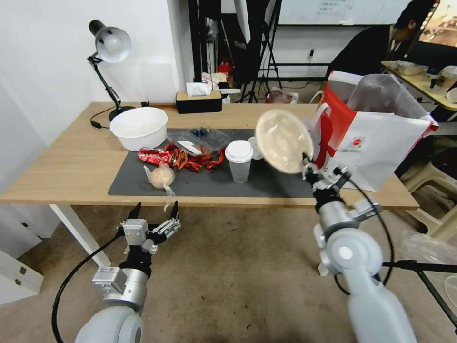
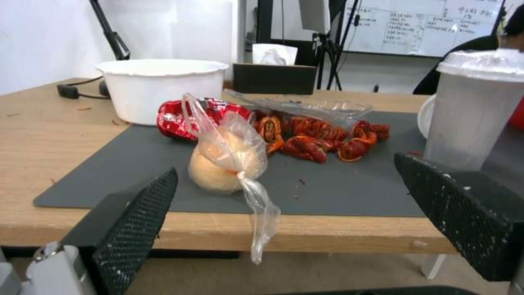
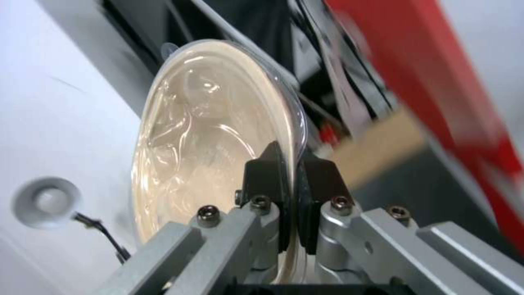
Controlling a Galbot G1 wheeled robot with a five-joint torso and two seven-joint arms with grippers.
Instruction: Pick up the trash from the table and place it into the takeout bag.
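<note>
My right gripper [image 1: 304,164] is shut on the rim of the beige round bowl [image 1: 283,140], which is tilted on edge in the air above the table [image 1: 71,166], just left of the takeout bag [image 1: 381,143]. In the right wrist view the gripper [image 3: 292,164] pinches the bowl [image 3: 213,151] beside the bag's red side [image 3: 437,82]. My left gripper [image 1: 154,209] hangs open in front of the table's front edge, facing the knotted clear bag [image 2: 229,164]. A clear lidded cup [image 1: 239,161], a red wrapper [image 1: 151,155] and red scraps [image 1: 197,161] lie on the grey mat [image 1: 266,183].
A white bowl [image 1: 138,126] and a clear plastic tray [image 1: 202,137] sit at the mat's far side. The black tissue box [image 1: 198,101] and a desk lamp [image 1: 112,47] stand at the back. A tripod leg [image 1: 428,269] crosses the floor at the right.
</note>
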